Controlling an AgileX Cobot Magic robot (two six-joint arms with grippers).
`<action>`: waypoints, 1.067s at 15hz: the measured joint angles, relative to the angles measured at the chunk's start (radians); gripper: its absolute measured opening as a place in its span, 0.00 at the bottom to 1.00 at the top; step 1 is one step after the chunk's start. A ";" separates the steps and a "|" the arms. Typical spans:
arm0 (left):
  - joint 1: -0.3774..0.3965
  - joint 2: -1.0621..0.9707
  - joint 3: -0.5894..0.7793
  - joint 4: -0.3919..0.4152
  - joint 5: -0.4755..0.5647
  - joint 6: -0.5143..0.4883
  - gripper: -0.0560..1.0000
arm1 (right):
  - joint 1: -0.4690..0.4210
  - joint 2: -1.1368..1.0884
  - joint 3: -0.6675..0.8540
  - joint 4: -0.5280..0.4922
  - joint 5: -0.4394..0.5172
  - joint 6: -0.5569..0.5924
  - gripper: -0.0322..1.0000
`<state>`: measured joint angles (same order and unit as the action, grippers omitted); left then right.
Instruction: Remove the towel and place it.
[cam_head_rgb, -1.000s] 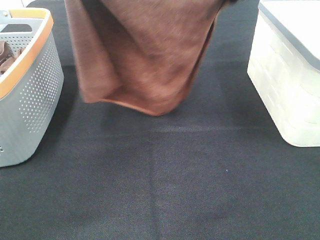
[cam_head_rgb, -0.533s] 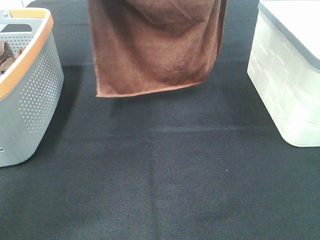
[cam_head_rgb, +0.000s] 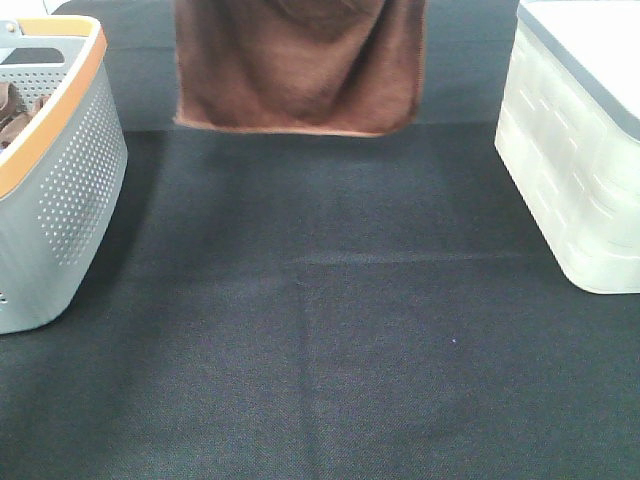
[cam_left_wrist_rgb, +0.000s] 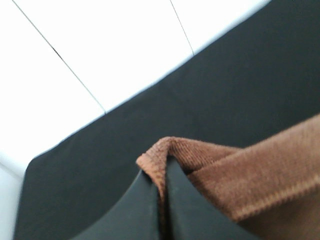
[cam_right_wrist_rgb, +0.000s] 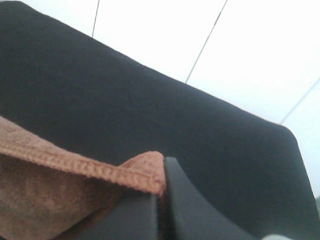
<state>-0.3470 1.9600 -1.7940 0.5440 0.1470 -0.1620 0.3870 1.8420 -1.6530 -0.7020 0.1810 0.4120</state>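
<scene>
Both grippers fall outside the high view, where the towel (cam_head_rgb: 300, 70) is cut off by the top edge at upper centre. It is hung spread over the black table (cam_head_rgb: 330, 330), its lower hem level and running left to right. One top corner is pinched tight in the left gripper (cam_left_wrist_rgb: 162, 187), the other in the right gripper (cam_right_wrist_rgb: 159, 196).
</scene>
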 joint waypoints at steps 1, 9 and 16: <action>0.011 0.011 0.000 0.000 -0.063 -0.029 0.05 | -0.023 0.020 0.000 -0.013 -0.040 0.030 0.03; 0.010 0.172 0.001 0.001 -0.036 -0.058 0.05 | -0.100 0.157 0.000 0.127 0.032 0.044 0.03; -0.074 0.138 0.000 -0.206 0.598 0.099 0.05 | -0.099 0.157 -0.001 0.769 0.445 -0.522 0.03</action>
<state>-0.4210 2.0980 -1.7940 0.3380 0.7450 -0.0630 0.2880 1.9990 -1.6540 0.0670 0.6260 -0.1100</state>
